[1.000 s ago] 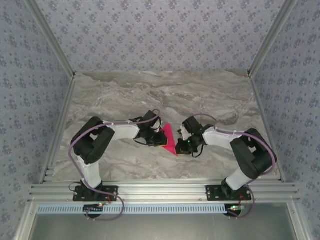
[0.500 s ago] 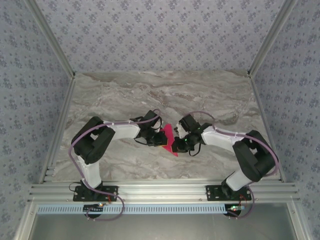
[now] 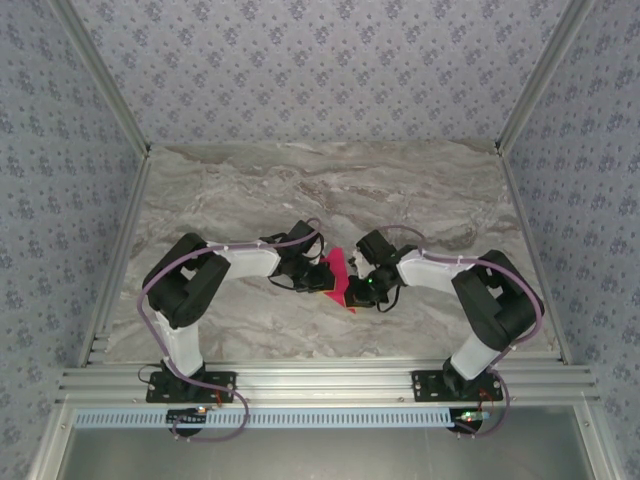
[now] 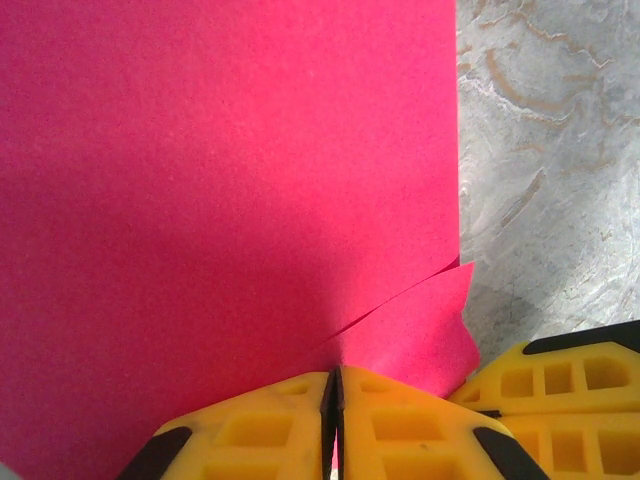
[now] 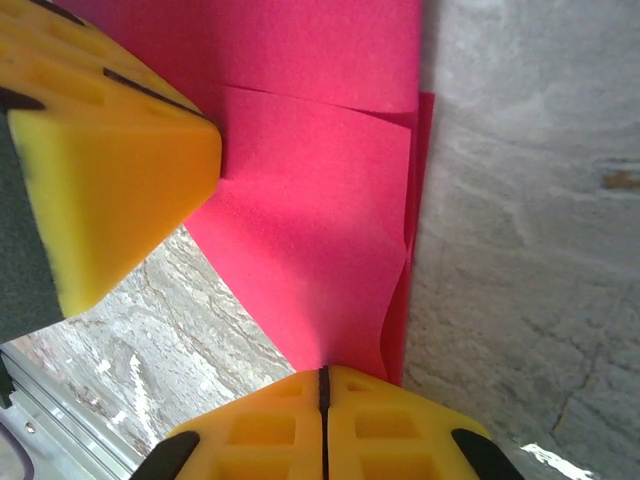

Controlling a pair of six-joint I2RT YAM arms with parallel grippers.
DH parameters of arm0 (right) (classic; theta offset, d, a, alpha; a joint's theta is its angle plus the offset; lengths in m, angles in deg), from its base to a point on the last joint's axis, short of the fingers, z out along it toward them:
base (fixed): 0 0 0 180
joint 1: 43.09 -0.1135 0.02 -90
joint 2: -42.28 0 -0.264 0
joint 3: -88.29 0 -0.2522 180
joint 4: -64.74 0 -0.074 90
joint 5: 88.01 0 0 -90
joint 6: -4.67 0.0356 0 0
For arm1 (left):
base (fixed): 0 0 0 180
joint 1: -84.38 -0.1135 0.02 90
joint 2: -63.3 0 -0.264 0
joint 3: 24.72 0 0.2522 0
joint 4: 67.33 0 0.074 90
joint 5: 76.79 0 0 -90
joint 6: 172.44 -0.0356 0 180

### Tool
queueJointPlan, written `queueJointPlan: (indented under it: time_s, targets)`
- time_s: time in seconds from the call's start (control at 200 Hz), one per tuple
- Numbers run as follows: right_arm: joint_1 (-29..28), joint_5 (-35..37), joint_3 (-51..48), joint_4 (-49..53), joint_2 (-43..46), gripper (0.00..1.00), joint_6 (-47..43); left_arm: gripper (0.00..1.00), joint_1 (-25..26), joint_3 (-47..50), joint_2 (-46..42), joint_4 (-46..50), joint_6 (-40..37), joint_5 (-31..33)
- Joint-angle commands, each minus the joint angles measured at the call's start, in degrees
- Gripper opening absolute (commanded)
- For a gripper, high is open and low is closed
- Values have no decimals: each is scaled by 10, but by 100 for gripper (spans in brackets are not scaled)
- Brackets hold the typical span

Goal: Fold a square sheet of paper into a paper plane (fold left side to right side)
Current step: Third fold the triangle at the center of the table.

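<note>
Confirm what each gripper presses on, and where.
Both press on the folded pink paper. The left gripper presses down on it beside a corner flap; the right gripper presses on it near its narrow end.

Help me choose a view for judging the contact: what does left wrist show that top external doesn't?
Left wrist adds: the left end effector shut and pressing on the paper, with an overlapping flap beside it. Top external adds: the left arm and right arm whole, meeting at the paper from either side. Both: pink paper on the marble table.
</note>
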Motion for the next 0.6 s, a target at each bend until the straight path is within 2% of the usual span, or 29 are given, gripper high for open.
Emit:
queueJointPlan:
  time_s: [0.0,0.425,0.595]
  targets:
    - [13,21,-33,67,2,8,-12,11,-1,11,34,49,-15,70]
    - [12,31,-62,138,34,8,-45,11,-6,11,33,54,-18,72]
    - [19,34,-51,127,84,7,-45,11,-6,8,33,58,-22,72]
